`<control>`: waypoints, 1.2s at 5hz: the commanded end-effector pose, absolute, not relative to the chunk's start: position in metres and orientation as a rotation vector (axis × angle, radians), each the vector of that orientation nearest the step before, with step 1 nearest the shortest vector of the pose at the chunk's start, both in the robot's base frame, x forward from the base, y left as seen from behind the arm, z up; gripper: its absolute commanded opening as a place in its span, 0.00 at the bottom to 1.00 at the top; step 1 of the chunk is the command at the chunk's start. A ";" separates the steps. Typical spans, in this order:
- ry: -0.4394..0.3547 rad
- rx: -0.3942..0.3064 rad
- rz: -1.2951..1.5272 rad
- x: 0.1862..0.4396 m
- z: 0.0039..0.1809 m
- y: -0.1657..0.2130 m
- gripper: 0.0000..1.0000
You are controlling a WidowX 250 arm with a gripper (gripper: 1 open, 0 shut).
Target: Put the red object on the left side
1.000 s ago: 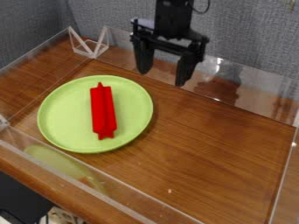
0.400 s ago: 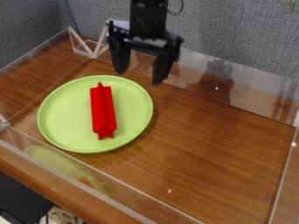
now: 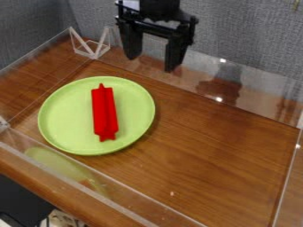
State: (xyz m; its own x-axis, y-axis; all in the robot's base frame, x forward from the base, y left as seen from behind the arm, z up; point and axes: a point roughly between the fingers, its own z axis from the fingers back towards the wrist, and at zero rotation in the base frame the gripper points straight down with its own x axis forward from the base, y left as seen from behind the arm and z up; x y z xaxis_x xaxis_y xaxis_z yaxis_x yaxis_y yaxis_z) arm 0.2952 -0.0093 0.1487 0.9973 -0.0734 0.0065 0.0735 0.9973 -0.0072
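Our gripper point(image 3: 154, 51) hangs above the far edge of the table point(image 3: 213, 133) with its two dark fingers spread wide and nothing between them. The red bar point(image 3: 103, 112) — the thing we have to move — is well apart from it, lying flat on the green plate point(image 3: 66, 124) toward the left of the table.

What worries us most is the pickup. The bar is low and flat, so if we come down with the fingers across its length instead of its narrow width, we judge they would close on too wide a span or slide off the ridge. A descent that is too shallow could also clip the plate rim and shove plate and bar together.

The clear walls point(image 3: 142, 208) around the table are another hazard — a wide swing to the left could knock into them.

As for containers, the plate holds only the bar, which runs roughly front to back across its middle. A small white wire stand point(image 3: 89, 42) sits in the far left corner, empty as far as we can tell.
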 end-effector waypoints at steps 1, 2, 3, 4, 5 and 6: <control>-0.015 0.010 -0.155 0.296 0.138 -0.013 1.00; 0.006 0.023 -0.014 0.302 0.132 -0.003 1.00; 0.002 0.035 0.109 0.306 0.142 0.010 1.00; 0.011 0.043 0.271 0.288 0.143 0.026 1.00; 0.010 0.044 0.464 0.260 0.145 0.047 1.00; 0.004 0.026 0.575 0.256 0.139 0.055 1.00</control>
